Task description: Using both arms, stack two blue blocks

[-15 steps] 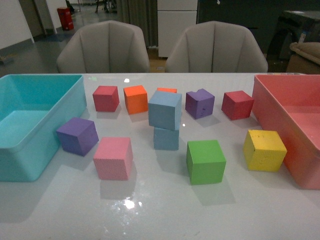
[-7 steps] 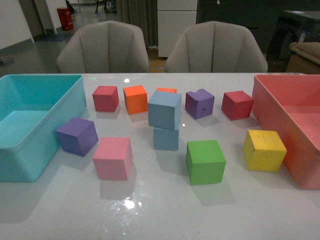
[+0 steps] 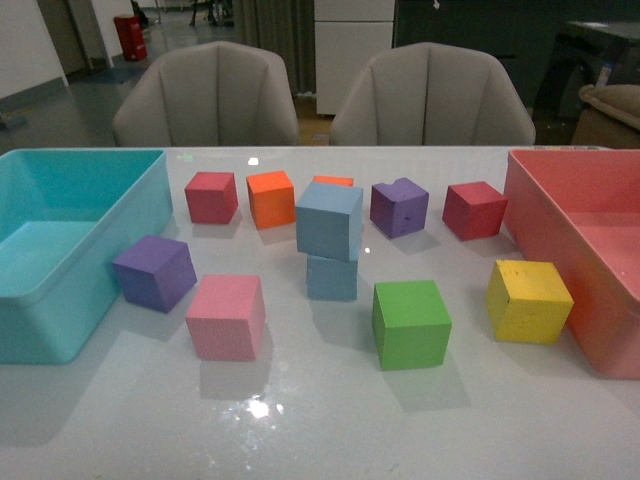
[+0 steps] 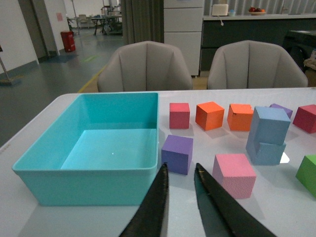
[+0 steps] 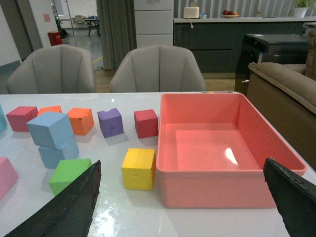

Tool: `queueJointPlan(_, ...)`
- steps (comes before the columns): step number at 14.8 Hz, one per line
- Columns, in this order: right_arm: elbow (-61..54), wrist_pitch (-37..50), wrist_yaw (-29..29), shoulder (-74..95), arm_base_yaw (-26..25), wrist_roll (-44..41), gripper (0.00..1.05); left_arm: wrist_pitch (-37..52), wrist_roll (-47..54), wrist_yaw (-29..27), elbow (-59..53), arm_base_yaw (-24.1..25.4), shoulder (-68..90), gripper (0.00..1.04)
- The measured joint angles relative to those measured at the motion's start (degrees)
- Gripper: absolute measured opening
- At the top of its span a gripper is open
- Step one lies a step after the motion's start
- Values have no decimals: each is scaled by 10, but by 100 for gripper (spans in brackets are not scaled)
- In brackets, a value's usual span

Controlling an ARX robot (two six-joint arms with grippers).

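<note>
Two pale blue blocks stand stacked mid-table: the upper blue block (image 3: pixel 330 220) sits skewed on the lower blue block (image 3: pixel 332 277). The stack also shows in the left wrist view (image 4: pixel 268 126) and in the right wrist view (image 5: pixel 51 130). Neither arm shows in the front view. My left gripper (image 4: pixel 178 170) is slightly open and empty, held back near the turquoise bin (image 4: pixel 89 182) and purple cube (image 4: pixel 177 153). My right gripper (image 5: pixel 182 170) is wide open and empty, facing the pink bin (image 5: pixel 212 185).
Around the stack lie a pink cube (image 3: pixel 227 316), green cube (image 3: pixel 411 322), yellow cube (image 3: pixel 528 300), two purple cubes (image 3: pixel 155 271) (image 3: pixel 399 206), two red cubes (image 3: pixel 212 196) (image 3: pixel 474 209) and orange cubes (image 3: pixel 271 197). Bins flank the table: turquoise left (image 3: pixel 40 320), pink right (image 3: pixel 560 230).
</note>
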Motion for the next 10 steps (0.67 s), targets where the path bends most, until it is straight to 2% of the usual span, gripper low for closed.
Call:
queueJointPlan(6, 0, 0, 0, 0, 0, 0, 98, 0, 0, 0, 0, 0, 0, 92)
queueJointPlan(7, 0, 0, 0, 0, 0, 0, 98, 0, 0, 0, 0, 0, 0, 99)
queueJointPlan(10, 0, 0, 0, 0, 0, 0, 98, 0, 0, 0, 0, 0, 0, 98)
